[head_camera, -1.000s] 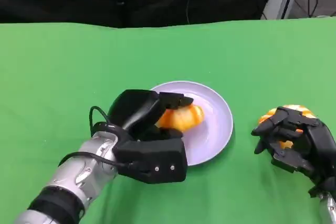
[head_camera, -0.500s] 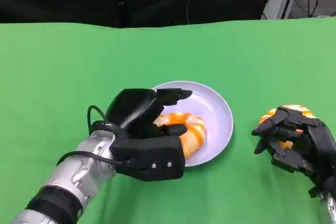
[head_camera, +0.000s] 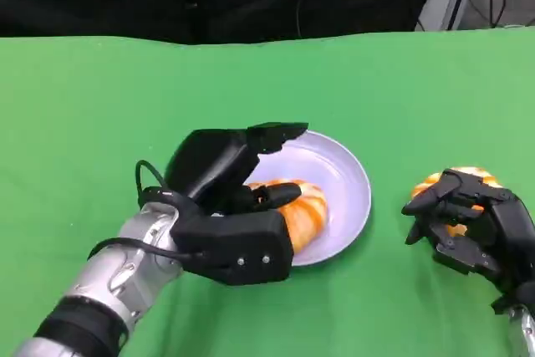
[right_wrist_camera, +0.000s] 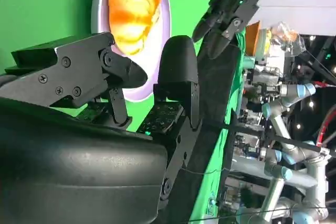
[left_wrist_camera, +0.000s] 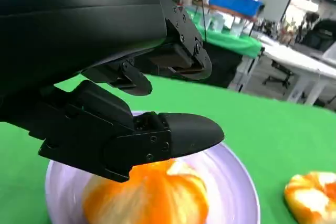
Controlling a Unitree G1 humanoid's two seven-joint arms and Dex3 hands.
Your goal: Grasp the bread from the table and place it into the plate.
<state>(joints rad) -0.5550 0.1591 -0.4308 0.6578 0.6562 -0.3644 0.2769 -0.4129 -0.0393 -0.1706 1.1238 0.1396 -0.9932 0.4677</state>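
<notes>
An orange, glazed bread (head_camera: pixel 303 206) lies in the pale lilac plate (head_camera: pixel 349 175) at the table's middle. My left hand (head_camera: pixel 234 206) hovers over the plate's near-left side, fingers spread above the bread and not gripping it. The left wrist view shows that bread (left_wrist_camera: pixel 152 198) blurred under the parted fingers (left_wrist_camera: pixel 173 135), on the plate (left_wrist_camera: pixel 239 182). A second bread (head_camera: pixel 468 176) lies on the cloth at the right, half hidden by my right hand (head_camera: pixel 468 223), whose fingers arch in front of it, apart. In the right wrist view the plate (right_wrist_camera: pixel 159 61) carries the bread (right_wrist_camera: pixel 134 9).
Green cloth (head_camera: pixel 100 106) covers the whole table, with a black backdrop behind its far edge. The second bread (left_wrist_camera: pixel 313 203) lies to the right of the plate. My left hand (right_wrist_camera: pixel 231 3) appears beyond the plate in the right wrist view.
The left hand let go of the bread, which dropped onto the plate; its fingers have spread and lifted slightly. The right hand has not moved.
</notes>
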